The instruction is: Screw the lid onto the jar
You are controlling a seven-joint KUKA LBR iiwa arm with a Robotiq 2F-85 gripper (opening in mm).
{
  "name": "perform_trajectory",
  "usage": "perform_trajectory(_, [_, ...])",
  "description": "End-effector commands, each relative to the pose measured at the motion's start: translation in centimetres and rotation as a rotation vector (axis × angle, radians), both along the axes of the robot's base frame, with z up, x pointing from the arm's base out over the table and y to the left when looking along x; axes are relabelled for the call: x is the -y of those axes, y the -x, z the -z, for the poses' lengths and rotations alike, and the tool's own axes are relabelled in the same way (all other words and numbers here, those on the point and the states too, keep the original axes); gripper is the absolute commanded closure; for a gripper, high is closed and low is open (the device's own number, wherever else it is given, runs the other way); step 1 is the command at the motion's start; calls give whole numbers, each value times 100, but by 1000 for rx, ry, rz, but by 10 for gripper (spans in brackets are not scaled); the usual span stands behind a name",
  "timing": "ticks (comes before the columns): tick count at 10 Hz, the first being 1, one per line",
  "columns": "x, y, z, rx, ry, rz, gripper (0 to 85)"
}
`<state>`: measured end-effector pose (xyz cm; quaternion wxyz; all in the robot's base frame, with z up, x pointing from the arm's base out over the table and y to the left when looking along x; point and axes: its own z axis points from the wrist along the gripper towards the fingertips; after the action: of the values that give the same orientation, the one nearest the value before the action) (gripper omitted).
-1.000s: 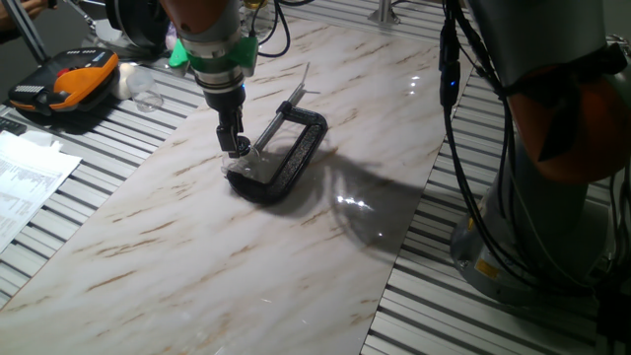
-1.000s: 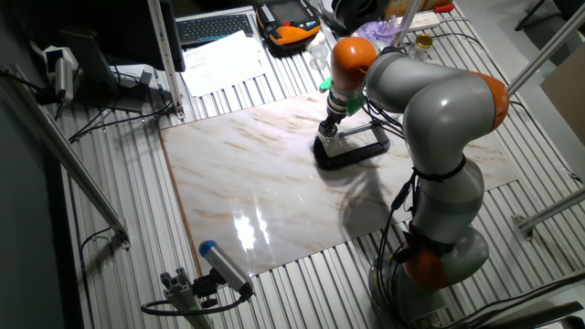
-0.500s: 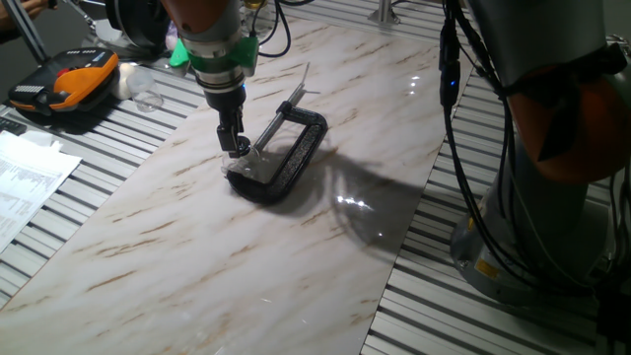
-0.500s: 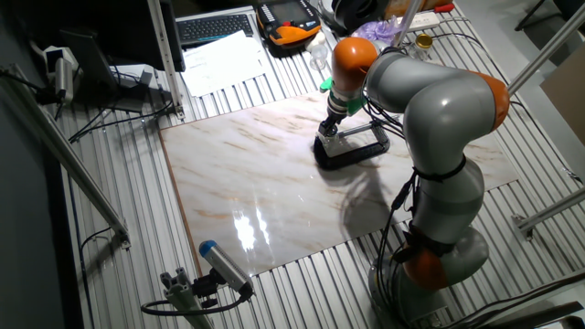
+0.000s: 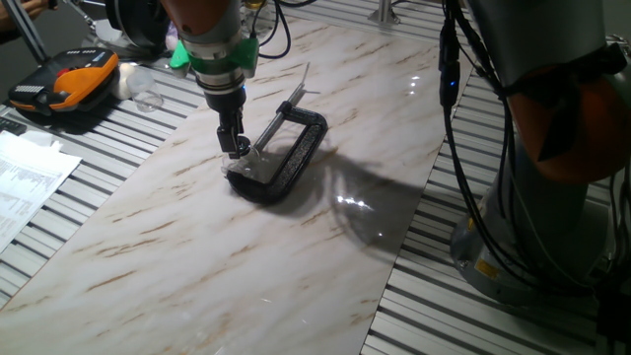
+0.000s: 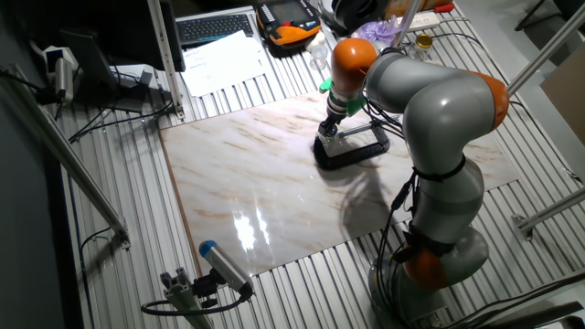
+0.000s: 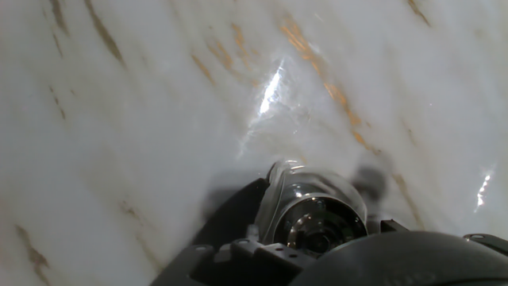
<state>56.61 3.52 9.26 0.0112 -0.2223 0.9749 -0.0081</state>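
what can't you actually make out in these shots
- Jar: hand view shows only a clear edge beside the lid; the gripper body below covers the rest. Too small in both fixed views.
- Whether the lid is threaded on: not visible in any view.
- Gripper jaws: too small in the fixed views to tell open or shut; out of sight in the hand view.

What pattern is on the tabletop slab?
White marble with tan-brown veins, clearest in the hand view.
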Motion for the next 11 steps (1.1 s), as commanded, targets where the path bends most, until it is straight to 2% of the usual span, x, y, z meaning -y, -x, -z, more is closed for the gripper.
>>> perform_trajectory(1, [-1,2,4,0,2,0,170])
perform_trajectory(11, [-10,23,14,3,4,0,170])
